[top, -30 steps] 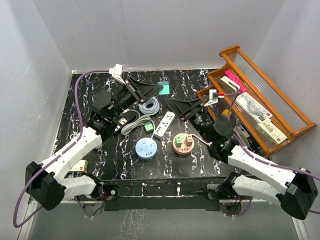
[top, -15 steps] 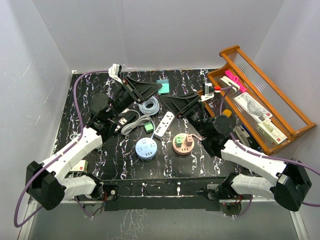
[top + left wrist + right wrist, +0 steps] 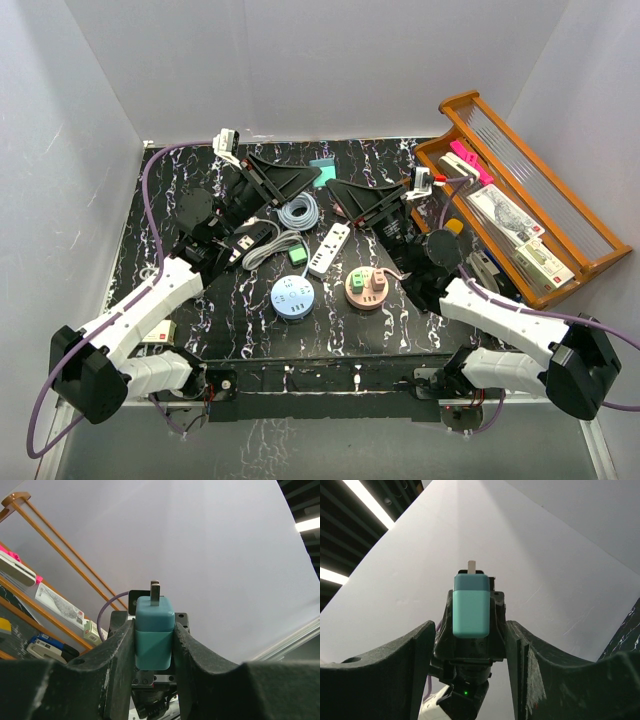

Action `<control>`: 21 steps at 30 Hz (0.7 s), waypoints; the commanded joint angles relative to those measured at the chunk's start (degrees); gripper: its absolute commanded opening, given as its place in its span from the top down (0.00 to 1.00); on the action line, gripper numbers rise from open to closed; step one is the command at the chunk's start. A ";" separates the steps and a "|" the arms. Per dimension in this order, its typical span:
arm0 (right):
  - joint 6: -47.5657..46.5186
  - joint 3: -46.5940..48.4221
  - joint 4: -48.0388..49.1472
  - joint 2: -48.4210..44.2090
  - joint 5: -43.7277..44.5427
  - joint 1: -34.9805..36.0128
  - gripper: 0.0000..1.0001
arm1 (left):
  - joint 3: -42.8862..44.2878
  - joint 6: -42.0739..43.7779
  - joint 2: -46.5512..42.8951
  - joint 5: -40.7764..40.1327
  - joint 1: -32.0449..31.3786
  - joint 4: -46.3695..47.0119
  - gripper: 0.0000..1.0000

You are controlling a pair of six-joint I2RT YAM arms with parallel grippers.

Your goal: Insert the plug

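Note:
A teal plug (image 3: 154,632) with metal prongs pointing up is clamped between the black fingers of my left gripper (image 3: 154,626). In the top view that gripper (image 3: 316,172) holds the plug (image 3: 322,165) in the air over the back of the table. My right gripper (image 3: 336,190) is open and empty, raised, tip to tip with the left one. In the right wrist view the plug (image 3: 470,605) shows between my spread right fingers (image 3: 426,645), beyond them, still in the left gripper. A white power strip (image 3: 329,249), a blue round socket hub (image 3: 291,297) and a pink round hub (image 3: 366,288) lie on the table below.
A grey coiled cable (image 3: 297,213) and a small green cube adapter (image 3: 297,256) lie near the strip. A wooden rack (image 3: 560,165) with boxes and packets stands along the right side. White walls close in the black marbled table (image 3: 200,330).
My right gripper has swung left and up until it faces the left gripper closely. The left gripper has lifted the teal plug slightly toward the back.

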 commanded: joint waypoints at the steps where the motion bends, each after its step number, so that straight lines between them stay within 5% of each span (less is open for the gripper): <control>1: 0.68 2.50 1.79 0.53 1.44 -0.32 0.44 | -0.62 -0.12 -2.17 0.83 -0.07 3.50 0.93; 7: 0.54 3.48 2.64 2.14 -2.15 -0.32 0.58 | -0.63 -0.09 -2.10 0.92 -0.04 3.69 0.93; 10: 2.46 1.75 3.38 1.12 -4.07 -0.86 0.78 | -1.17 -0.72 -2.35 0.87 0.17 4.02 0.90; 16: 5.28 0.61 5.81 1.24 -18.68 -7.92 0.88 | 0.04 -1.17 -2.01 7.12 1.21 0.60 0.49; 21: -3.40 6.02 -11.38 -0.64 -35.31 -13.73 0.89 | 2.41 0.05 -2.43 17.65 7.20 -10.08 0.27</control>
